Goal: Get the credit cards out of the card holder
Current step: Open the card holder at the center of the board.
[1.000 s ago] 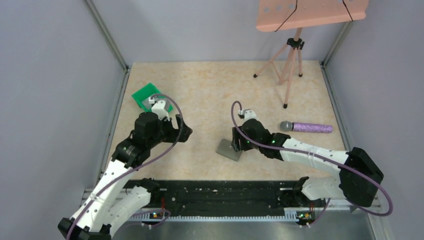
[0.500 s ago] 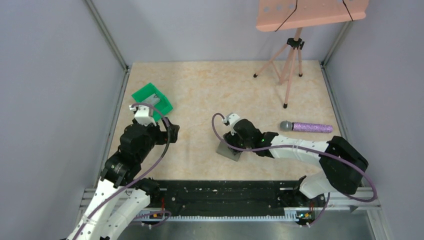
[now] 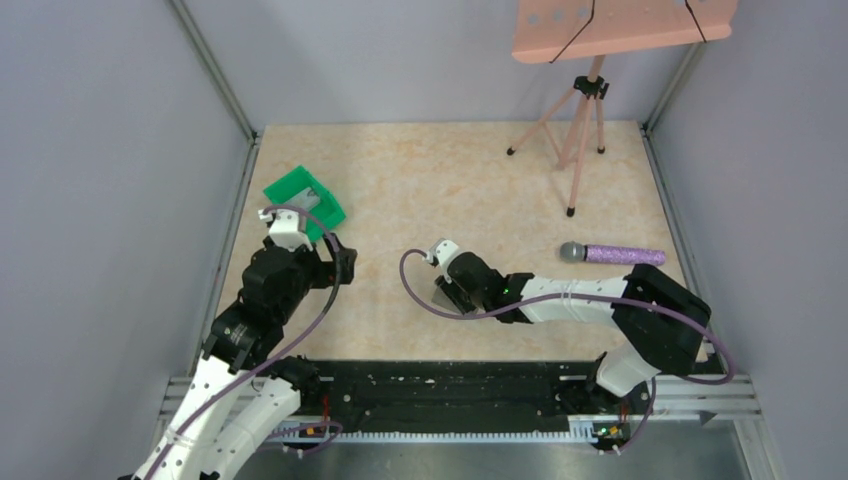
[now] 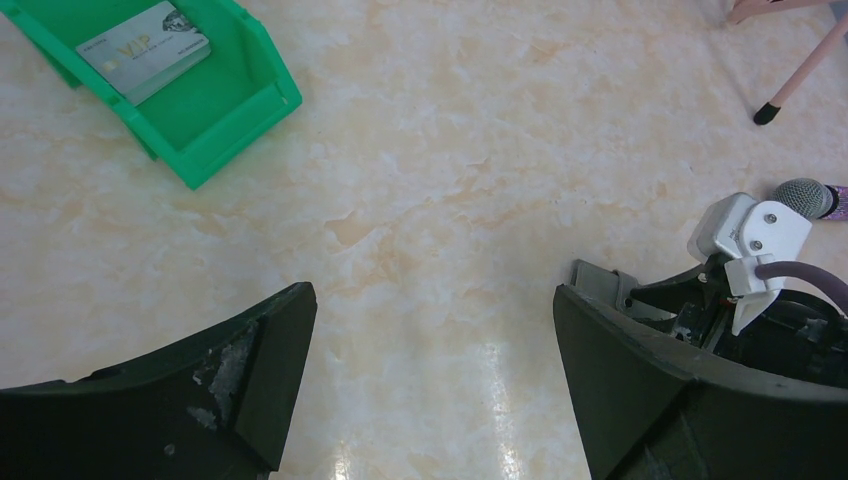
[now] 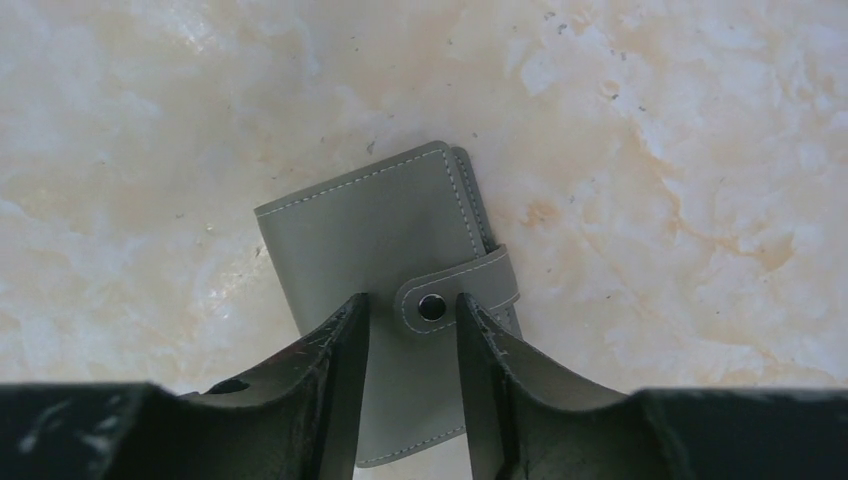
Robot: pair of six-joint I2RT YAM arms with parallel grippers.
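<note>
One card holder [image 5: 370, 230] lies flat on the desk [image 5: 650, 150], front centre, folded shut, snap tab [image 5: 455, 290] fastened. Right pincer [image 5: 410, 305] low over it, narrow, fingers either side of the tab; gripping or merely straddling, cannot tell. Left pincer [image 4: 430, 300] wide, empty, hovering beyond. Farther left, green bin [image 4: 225, 110] holds a stack of silver cards [image 4: 145, 50]. Judgement: partway at best; holder wants unsnapping, any cards inside unseen.

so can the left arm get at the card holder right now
Probably not cleanly. The right gripper sits right over the card holder, fingers either side of its snap. The left gripper is open with bare table ahead, but the right one covers most of the holder.
</note>
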